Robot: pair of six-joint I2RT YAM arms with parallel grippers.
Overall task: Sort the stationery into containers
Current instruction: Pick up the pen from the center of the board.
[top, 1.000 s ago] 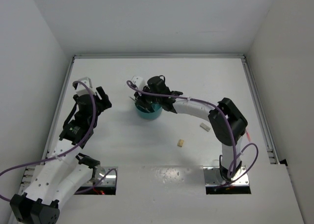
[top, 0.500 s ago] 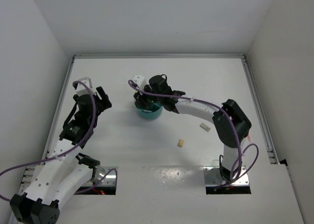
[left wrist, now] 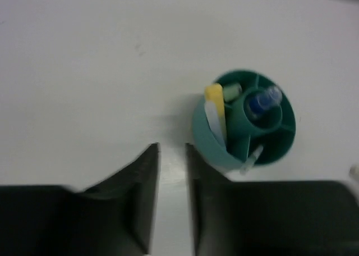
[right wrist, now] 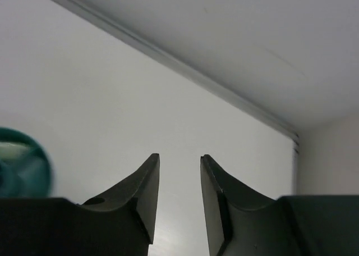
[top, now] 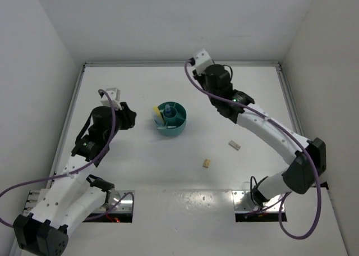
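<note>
The teal organiser stands on the white table, left of centre. It holds a yellow stick, a mint-green stick, a blue-capped tube in the central well and a thin pale pen. A tiny tan block and a beige stick lie on the table to its right. My left gripper is just left of the organiser, narrowly open and empty. My right gripper is raised near the back, open and empty. The organiser shows at its left edge.
The table's raised metal rail runs along the back wall and down both sides. The back rail also shows in the right wrist view. The arm bases sit on metal plates at the near edge.
My right gripper has lifted off the organiser and swung up to the back right, uncovering its contents. My left gripper has shifted slightly right, towards the organiser.
</note>
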